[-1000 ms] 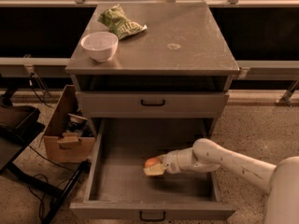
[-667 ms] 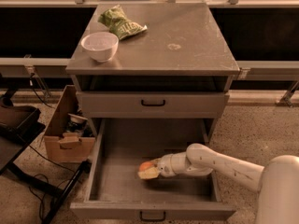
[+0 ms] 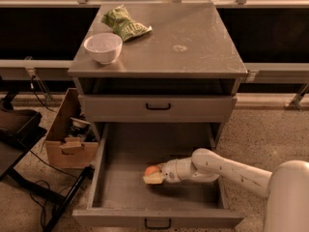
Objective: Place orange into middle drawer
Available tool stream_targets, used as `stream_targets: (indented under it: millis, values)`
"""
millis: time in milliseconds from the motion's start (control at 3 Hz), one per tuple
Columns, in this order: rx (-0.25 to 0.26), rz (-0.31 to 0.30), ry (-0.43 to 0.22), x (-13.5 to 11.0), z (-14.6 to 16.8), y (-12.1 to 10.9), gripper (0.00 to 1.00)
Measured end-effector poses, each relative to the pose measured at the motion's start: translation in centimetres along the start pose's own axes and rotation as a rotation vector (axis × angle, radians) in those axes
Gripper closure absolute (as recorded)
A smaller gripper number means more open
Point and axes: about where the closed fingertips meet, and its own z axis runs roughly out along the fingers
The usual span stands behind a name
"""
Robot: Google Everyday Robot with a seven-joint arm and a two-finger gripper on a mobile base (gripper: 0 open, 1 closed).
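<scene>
Camera view, lower centre: my gripper (image 3: 155, 175) grips the orange (image 3: 151, 169) inside the open middle drawer (image 3: 123, 192). The bowl (image 3: 103, 46) and bag (image 3: 124, 25) sit upper left.

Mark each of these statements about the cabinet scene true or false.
1. The middle drawer is pulled open. True.
2. The orange lies on the cabinet top beside the white bowl. False: it is in the gripper, inside the middle drawer, low over its floor.
3. The green snack bag lies on the cabinet top, behind the white bowl. True.
4. The upper drawer is open too. False: it is shut.
5. The gripper is open and empty. False: it is shut on the orange.
</scene>
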Motion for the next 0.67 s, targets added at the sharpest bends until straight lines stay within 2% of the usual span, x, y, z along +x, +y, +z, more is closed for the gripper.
stream_targets:
  millis: [667]
  values:
    - [0.000,0.000,0.000,0.00,0.01,0.01,0.03]
